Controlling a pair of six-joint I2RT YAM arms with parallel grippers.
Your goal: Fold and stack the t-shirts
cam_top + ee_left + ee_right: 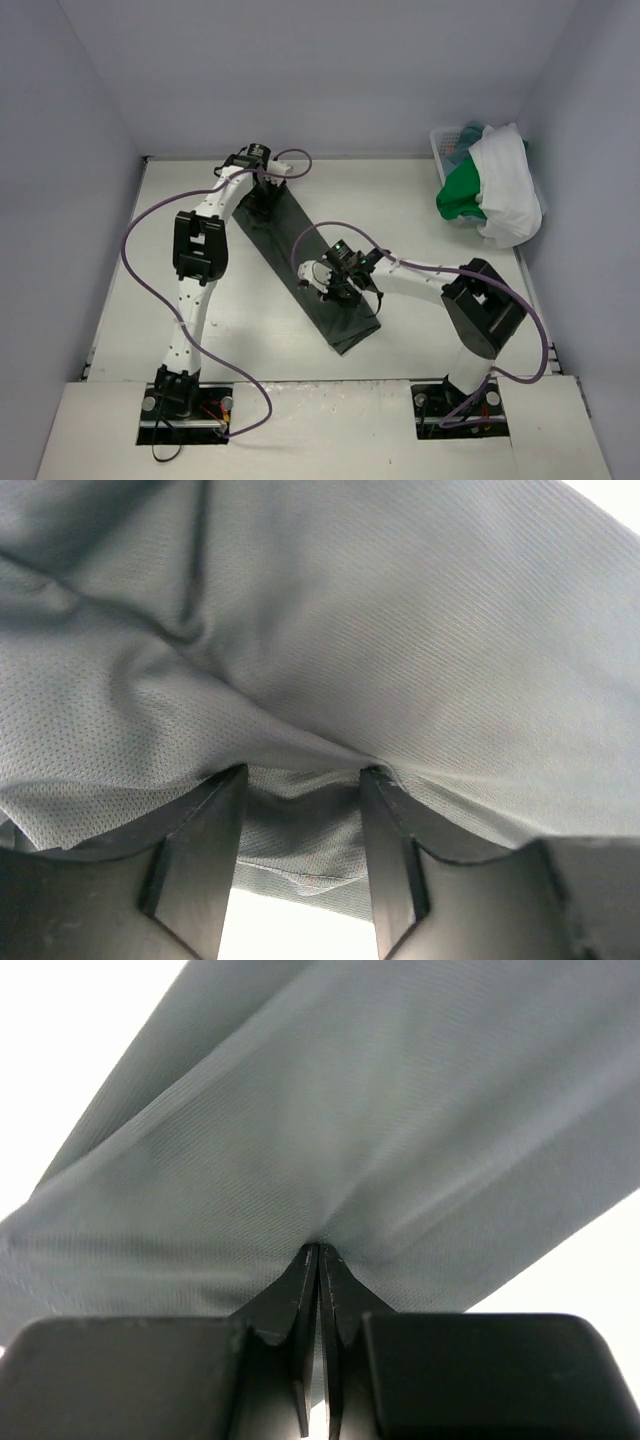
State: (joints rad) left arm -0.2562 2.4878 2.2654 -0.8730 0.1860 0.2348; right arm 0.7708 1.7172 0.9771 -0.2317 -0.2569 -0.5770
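A dark grey-green t-shirt (296, 245), folded into a long strip, lies slantwise across the table. My left gripper (266, 203) is at its far end. In the left wrist view its fingers (305, 772) stand apart, with the cloth (330, 640) draped over the tips and a fold with a hem sagging between them, not pinched. My right gripper (345, 290) is over the near half of the strip. In the right wrist view it (319, 1247) is shut, and the cloth (330, 1120) puckers at its tips.
At the back right, a white lattice basket (446, 148) holds a heap of t-shirts: a white one (508, 190) on top, a bright green one (460, 197) hanging over the front, and a teal one (468, 134) behind. Walls close off the table's left, back and right sides.
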